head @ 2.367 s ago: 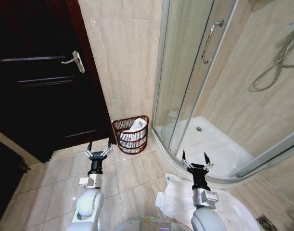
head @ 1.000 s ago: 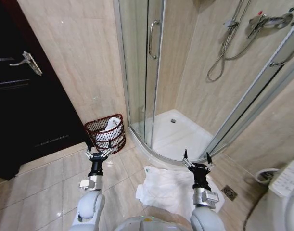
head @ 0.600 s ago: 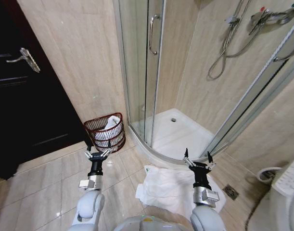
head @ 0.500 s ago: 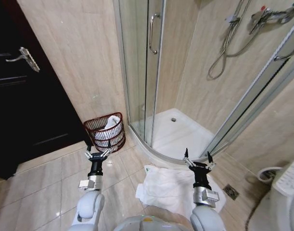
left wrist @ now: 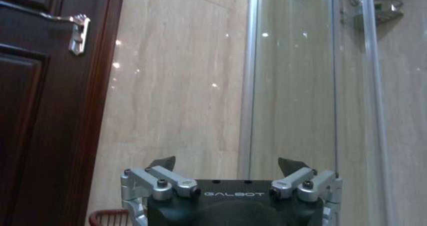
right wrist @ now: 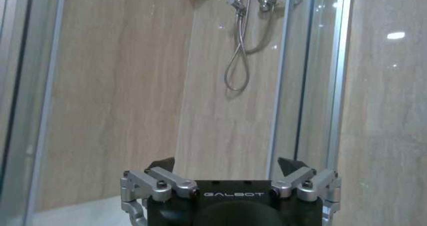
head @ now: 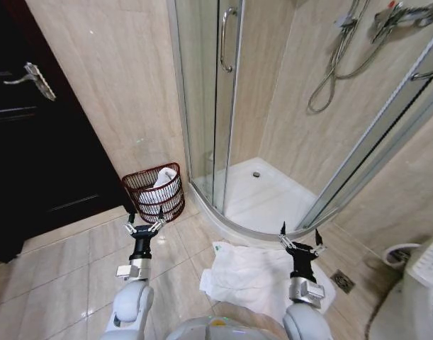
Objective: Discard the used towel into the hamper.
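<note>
You can see the hamper (head: 154,193) on the floor by the wall, between the dark door (head: 32,142) and the glass shower (head: 223,106), with white cloth inside. The towel (head: 251,273) lies on the floor under your right claw (head: 299,243). Your left claw (head: 144,224) is near the hamper. Both claws are spread wide and hold nothing.

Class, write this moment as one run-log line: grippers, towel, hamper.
left gripper: open, empty, raised | right gripper: open, empty, above towel | towel: on floor | hamper: by wall, holds white cloth
</note>
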Tool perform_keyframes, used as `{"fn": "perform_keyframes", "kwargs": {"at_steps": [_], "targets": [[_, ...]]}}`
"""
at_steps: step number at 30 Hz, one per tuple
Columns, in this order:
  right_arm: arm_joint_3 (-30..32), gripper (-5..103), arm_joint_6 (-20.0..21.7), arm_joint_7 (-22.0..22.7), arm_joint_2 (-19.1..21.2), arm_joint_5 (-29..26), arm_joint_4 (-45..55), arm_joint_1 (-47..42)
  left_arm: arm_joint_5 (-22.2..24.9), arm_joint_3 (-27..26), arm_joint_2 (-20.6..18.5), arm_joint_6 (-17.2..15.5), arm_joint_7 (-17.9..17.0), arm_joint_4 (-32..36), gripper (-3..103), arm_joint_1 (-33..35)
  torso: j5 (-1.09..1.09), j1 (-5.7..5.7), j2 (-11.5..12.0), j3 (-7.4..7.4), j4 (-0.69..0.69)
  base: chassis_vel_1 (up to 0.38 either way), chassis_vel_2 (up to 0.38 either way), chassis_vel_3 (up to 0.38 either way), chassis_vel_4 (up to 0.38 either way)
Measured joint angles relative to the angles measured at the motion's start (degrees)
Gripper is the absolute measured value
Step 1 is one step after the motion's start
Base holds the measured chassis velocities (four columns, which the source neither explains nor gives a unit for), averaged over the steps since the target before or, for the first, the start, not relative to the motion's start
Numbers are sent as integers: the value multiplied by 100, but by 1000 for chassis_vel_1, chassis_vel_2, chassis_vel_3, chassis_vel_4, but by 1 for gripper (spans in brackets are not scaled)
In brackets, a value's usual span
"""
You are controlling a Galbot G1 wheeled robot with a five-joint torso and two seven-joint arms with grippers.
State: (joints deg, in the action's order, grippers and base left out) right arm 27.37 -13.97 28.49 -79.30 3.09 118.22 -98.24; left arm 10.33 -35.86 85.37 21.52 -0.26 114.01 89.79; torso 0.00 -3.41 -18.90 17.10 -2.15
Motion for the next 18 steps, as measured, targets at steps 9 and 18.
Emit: {"fn": "perform_keyframes", "kwargs": {"at_steps": [9,18], "targets": [[511,100,-619,-2028,-187,-1009,-79,-480,42,-3,-111,-11,90,-127,100,5,-2,76,217,-143,0,0,0,0,0],[781,100,-1168,-3287,-466,-1492,-482,-423,20,-11,-62,53,99,-168,100,135,-1,143,437,-295,0,0,0,0,0]]}}
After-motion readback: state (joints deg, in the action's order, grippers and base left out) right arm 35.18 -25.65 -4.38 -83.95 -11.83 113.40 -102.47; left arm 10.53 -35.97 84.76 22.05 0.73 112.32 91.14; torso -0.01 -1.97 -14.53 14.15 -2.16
